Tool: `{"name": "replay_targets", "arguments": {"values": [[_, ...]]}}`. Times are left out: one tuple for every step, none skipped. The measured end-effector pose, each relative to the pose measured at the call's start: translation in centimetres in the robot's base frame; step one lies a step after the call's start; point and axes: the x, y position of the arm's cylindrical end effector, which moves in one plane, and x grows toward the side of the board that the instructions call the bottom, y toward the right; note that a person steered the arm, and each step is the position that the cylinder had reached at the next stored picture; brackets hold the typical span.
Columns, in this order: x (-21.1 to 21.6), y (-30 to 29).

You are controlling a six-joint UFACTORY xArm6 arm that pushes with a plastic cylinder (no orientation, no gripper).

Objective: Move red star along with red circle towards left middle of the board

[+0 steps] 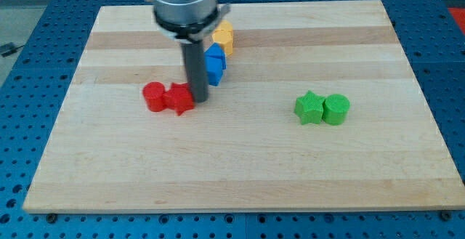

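Observation:
The red circle point(153, 96) and the red star point(179, 98) lie side by side and touching, left of the board's middle, the circle on the view's left. My tip point(197, 101) stands against the red star's right side. The dark rod rises from there to the arm's grey body at the view's top and hides part of the blocks behind it.
A blue block point(215, 63) and a yellow block point(224, 37) sit just behind the rod, toward the view's top. A green star point(309, 108) and a green circle point(336, 110) touch each other at the view's right. The wooden board point(240, 173) rests on a blue perforated table.

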Motion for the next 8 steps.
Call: {"name": "replay_targets", "arguments": {"values": [[0.7, -4.7], [0.7, -6.6], [0.6, -5.9], [2.9, -2.5], [6.5, -1.3], [7.7, -4.1], [6.2, -8.3], [3.8, -11.6]]}}
